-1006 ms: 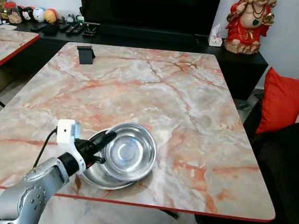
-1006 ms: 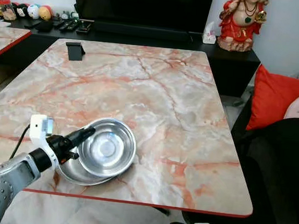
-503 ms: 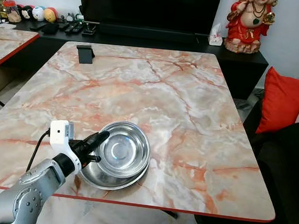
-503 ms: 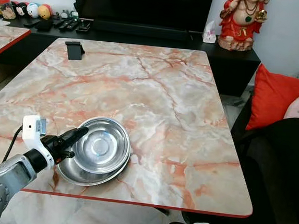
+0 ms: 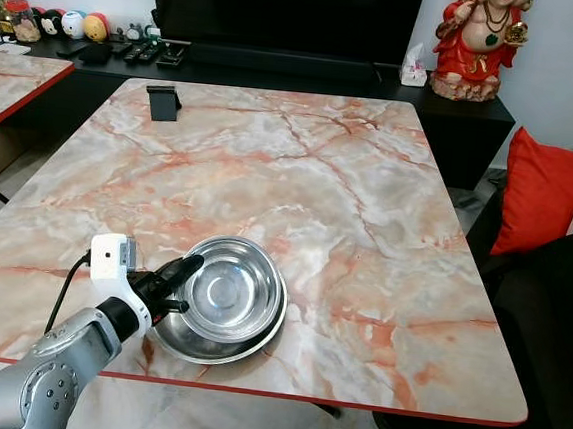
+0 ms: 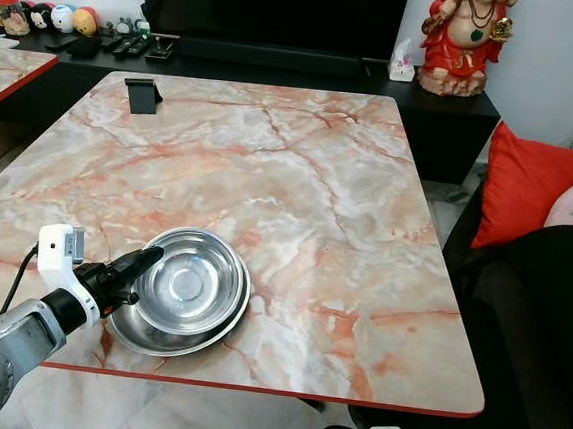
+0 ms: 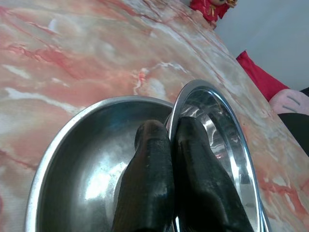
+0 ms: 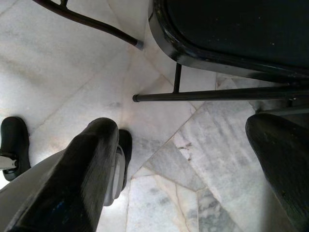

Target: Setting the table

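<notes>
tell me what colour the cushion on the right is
Red. The cushion beside the table shows best in the left eye view.

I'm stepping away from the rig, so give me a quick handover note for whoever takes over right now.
Left gripper: shut on the rim of the upper steel bowl, which is held tilted above a lower steel bowl near the marble table's front edge.
Right gripper: open, hanging idle over the floor beside a chair.
Done: the lower bowl is on the table; the upper one is still held above it.
Left: probably lower the upper bowl into the other and let go; no other tableware is out yet.
</notes>
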Robot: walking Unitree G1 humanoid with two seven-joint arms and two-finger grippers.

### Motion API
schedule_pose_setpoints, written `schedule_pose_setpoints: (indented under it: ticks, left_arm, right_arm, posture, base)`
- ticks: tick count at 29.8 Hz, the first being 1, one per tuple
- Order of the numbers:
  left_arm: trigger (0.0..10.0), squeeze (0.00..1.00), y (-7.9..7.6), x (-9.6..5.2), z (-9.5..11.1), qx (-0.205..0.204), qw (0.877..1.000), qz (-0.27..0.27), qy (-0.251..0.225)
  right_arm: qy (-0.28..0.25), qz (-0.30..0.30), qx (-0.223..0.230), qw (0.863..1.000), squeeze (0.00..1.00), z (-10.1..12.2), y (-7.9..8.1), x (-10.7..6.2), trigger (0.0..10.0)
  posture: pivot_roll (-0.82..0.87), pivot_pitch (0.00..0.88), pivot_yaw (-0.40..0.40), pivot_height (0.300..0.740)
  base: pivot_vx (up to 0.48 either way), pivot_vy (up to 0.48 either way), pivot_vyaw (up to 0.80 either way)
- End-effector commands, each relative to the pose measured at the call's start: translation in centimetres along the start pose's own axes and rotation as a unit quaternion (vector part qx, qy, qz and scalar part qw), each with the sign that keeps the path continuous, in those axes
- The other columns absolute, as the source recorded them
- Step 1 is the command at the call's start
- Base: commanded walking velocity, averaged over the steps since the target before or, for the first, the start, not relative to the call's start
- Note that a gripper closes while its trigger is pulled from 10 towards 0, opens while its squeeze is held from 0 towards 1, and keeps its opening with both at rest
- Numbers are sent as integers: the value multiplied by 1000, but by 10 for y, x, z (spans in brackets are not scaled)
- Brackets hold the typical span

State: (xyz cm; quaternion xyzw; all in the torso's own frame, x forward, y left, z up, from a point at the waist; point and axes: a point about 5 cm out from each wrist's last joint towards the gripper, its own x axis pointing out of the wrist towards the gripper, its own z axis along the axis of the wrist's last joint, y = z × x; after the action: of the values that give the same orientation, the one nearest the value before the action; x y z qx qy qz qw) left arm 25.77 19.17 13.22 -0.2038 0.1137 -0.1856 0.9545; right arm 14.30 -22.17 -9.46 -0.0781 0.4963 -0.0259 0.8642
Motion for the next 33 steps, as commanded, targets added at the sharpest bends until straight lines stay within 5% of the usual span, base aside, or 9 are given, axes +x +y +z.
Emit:
schedule_pose_setpoints:
  ticks: [1,2,3,4,5,6,7,21,33]
  left_arm:
    - [10000,780,2,-3,4,14,1000,9,-1]
    - [10000,839,2,-3,4,15,1000,9,0]
    - [10000,1000,2,-3,4,16,1000,8,1]
    - [10000,1000,2,-3,4,17,1000,8,2]
    - [10000,827,2,-3,4,20,1000,9,3]
    - [10000,827,2,-3,4,23,1000,10,4]
    - [10000,0,2,-3,5,26,1000,10,4]
    - [10000,0,3,1,14,48,999,18,-4]
    - [10000,0,5,1,22,131,991,25,19]
  right_arm:
    - [-2,1,-5,1000,0,3,-1,1,10000]
    - [-2,1,-5,1000,0,3,-1,1,10000]
    - [-2,1,-4,1000,0,3,0,1,10000]
    - [-2,1,-4,1000,0,3,0,1,10000]
    - [-2,1,-4,1000,0,3,0,1,10000]
    - [-2,1,-3,1000,0,3,0,1,10000]
    - [-2,1,-3,1000,0,3,0,1,10000]
    - [-2,1,-4,1000,0,3,-1,1,10000]
    - [-3,2,-4,1000,0,4,0,1,10000]
  posture:
    - [-23,0,-2,732]
    - [-26,0,0,732]
    - [-26,0,0,732]
    - [-26,0,0,732]
    - [-26,0,0,732]
    - [-26,0,0,732]
    - [-26,0,0,732]
    - [-20,0,-5,732]
    - [-16,0,-4,732]
  base:
    - [0,0,0]
    - [0,0,0]
    - [0,0,0]
    - [0,0,0]
    - [0,0,0]
    - [0,0,0]
    - [0,0,0]
    - [0,0,0]
    - [0,0,0]
